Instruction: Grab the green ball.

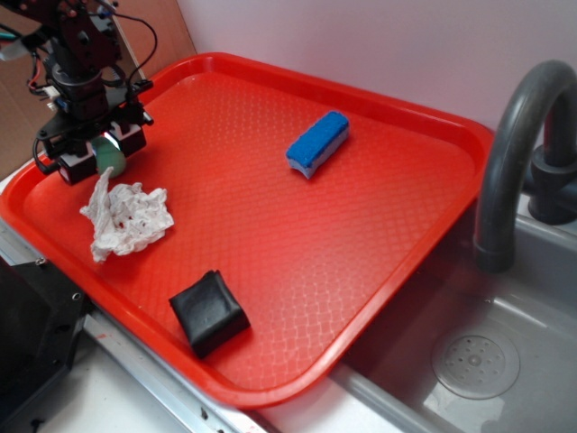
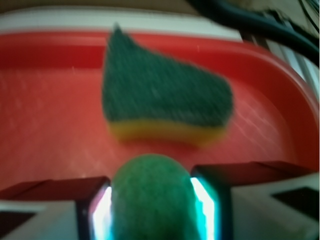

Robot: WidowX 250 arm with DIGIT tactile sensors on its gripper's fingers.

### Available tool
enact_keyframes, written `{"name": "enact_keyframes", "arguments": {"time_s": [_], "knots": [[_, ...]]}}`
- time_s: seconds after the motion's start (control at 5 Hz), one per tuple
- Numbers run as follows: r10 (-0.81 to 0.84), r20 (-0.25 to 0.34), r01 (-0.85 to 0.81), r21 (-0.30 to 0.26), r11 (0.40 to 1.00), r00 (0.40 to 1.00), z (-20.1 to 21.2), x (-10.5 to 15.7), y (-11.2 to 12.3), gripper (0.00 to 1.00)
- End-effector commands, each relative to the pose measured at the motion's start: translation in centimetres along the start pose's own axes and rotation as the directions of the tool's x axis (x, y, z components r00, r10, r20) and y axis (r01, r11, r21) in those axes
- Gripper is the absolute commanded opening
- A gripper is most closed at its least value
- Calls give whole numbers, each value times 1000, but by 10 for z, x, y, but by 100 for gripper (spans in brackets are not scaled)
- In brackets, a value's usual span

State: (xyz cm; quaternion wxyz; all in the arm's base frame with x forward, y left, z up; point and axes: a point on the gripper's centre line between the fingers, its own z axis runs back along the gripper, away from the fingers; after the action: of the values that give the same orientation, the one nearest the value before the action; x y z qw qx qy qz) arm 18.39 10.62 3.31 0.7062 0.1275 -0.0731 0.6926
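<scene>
Green ball (image 2: 150,197) | pinched between end effector (image 2: 150,205) fingers | red tray (image 1: 297,225) beside grey sink (image 1: 469,361)

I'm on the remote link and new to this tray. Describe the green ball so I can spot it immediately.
Start at the red tray and go to its far left corner, where the gripper hangs just above the crumpled white tissue. The green ball sits between the gripper's fingers. It is round, pale green and fuzzy, unlike the flat-topped yellow sponge wedge just beyond it.
</scene>
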Motion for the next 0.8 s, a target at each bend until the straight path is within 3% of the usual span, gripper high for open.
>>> {"name": "enact_keyframes", "arguments": {"time_s": [0.0,0.2,0.4,0.6], "knots": [[-391,32,381,-313,870,920,91,10,-23,0],[-613,-46,549,-396,736,788,143,6,-43,0],[-776,18,665,-527,528,630,170,0,-43,0],[-892,109,758,-577,302,438,188,3,-35,0]]}}
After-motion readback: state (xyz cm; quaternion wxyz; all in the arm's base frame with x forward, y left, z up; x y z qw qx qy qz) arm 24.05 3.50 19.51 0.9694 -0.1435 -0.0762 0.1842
